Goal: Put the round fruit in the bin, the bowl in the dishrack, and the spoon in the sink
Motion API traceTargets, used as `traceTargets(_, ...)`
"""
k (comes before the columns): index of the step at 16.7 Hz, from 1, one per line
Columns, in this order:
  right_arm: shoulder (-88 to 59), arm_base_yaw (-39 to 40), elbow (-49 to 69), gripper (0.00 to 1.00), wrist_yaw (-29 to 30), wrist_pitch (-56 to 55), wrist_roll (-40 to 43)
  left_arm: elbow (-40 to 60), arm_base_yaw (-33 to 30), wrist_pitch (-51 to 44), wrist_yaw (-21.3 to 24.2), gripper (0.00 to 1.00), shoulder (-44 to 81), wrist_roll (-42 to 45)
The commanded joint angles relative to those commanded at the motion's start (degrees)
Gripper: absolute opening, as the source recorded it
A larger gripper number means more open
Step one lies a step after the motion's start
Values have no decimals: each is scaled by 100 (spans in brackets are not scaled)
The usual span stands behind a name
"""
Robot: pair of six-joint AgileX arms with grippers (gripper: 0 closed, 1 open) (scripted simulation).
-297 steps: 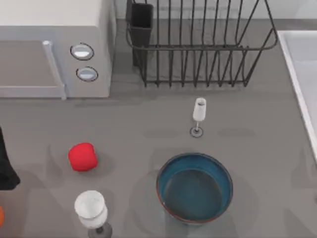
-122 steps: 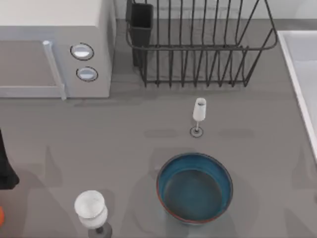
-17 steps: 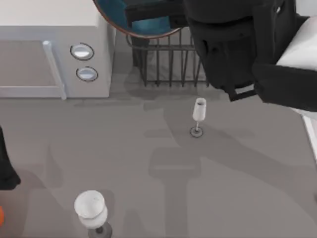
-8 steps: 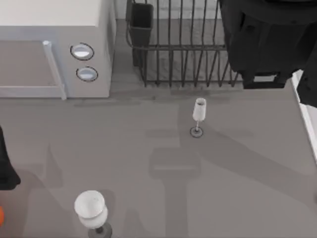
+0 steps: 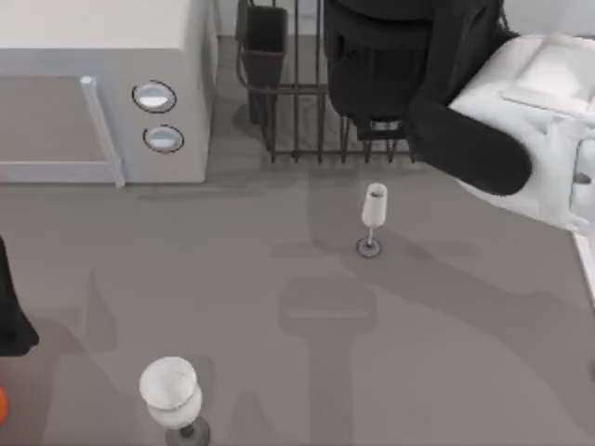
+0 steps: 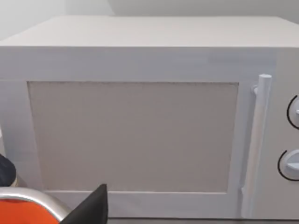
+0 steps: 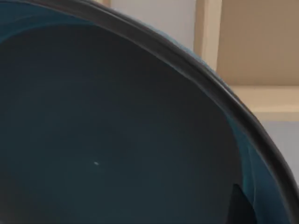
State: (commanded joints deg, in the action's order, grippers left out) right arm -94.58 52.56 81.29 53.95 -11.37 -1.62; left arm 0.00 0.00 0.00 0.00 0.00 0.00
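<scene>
Grey tabletop (image 5: 279, 279) stretches under me, with the white microwave (image 5: 102, 93) at its back left, the dishrack (image 5: 297, 102) behind the middle and the sink (image 5: 584, 251) at the right edge. Half a second ago my right arm (image 5: 418, 65) hung over the rack's right end; now it has swung left and covers the rack's middle. The spot where the bowl once stood is bare, and so is the place where the red fruit lay. I judge the fruit step done and the bowl step near its end.

The bowl (image 7: 117, 130) fills my right wrist view, dark blue inside with its rim curving across, close against the camera. I take it to be carried over the rack, but I cannot tell whether my right gripper clamps it. What the rack holds is hidden by my arm, apart from the black utensil cup (image 5: 265, 42) at its corner. Two stemmed glasses (image 5: 372, 218) stand untouched.

My left arm (image 5: 11, 316) stays parked at the left edge.
</scene>
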Motion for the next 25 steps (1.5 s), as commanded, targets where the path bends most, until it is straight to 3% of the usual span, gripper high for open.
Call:
traceTargets(7,-1933,-1341,-400,0,-1297,-2494,63,0,0,0,0,100,0,0)
traceTargets(14,-2256,-1635,-491,0,-1584,-2878,60,0,0,0,0,100,0,0)
traceTargets(25,-2256,-1635,-491,83,-1584,-2878,60,0,0,0,0,100,0,0)
